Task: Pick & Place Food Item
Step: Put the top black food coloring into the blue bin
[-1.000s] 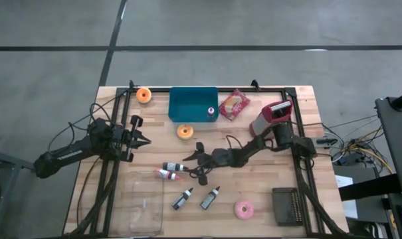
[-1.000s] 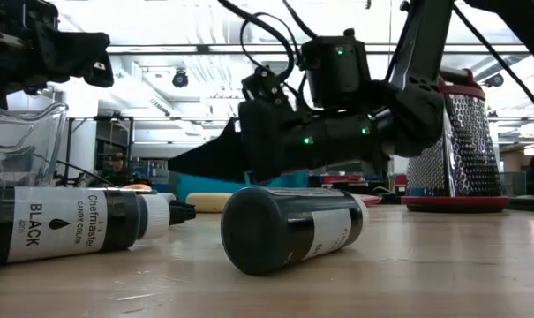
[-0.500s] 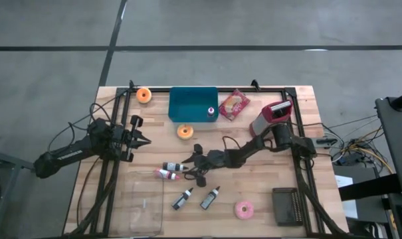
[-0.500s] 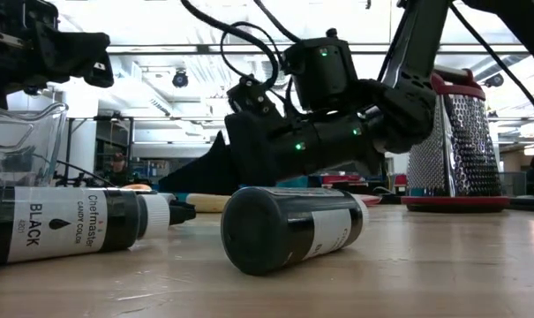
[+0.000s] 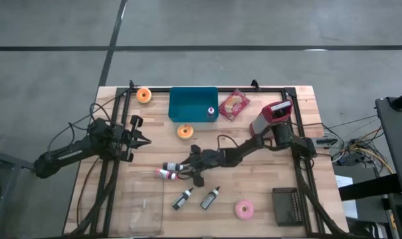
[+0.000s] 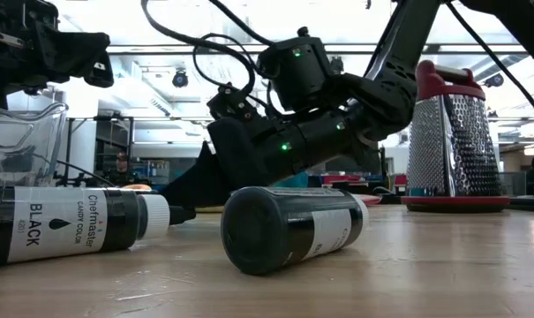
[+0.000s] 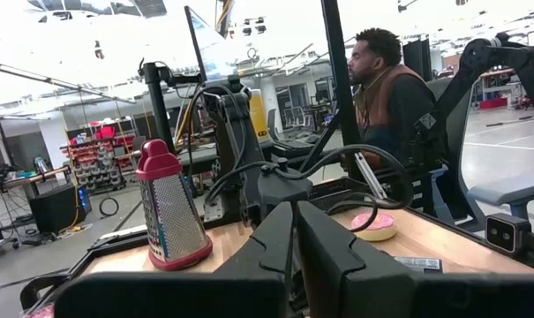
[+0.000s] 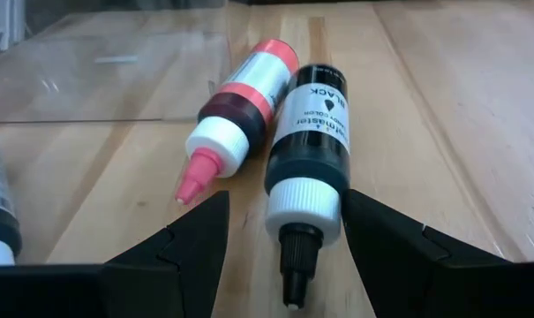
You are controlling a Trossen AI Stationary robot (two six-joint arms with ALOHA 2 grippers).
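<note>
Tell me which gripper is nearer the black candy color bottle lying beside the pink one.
Right. The right gripper is open with the black bottle nozzle between its fingers. The left gripper waits shut toward the table's left edge, well away.

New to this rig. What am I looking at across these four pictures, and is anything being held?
It's a two-armed robot at a wooden table. One picture looks straight down, one sits at table height, and one rides on each wrist. The right pincer is low over the table, open, its fingers either side of the cap of a black colouring bottle that lies beside a pink-tipped bottle. It holds nothing. The left pincer waits shut at the table's left. Also on the table: a teal bin, a grater, two orange donuts, a pink donut, and a clear container.
</note>
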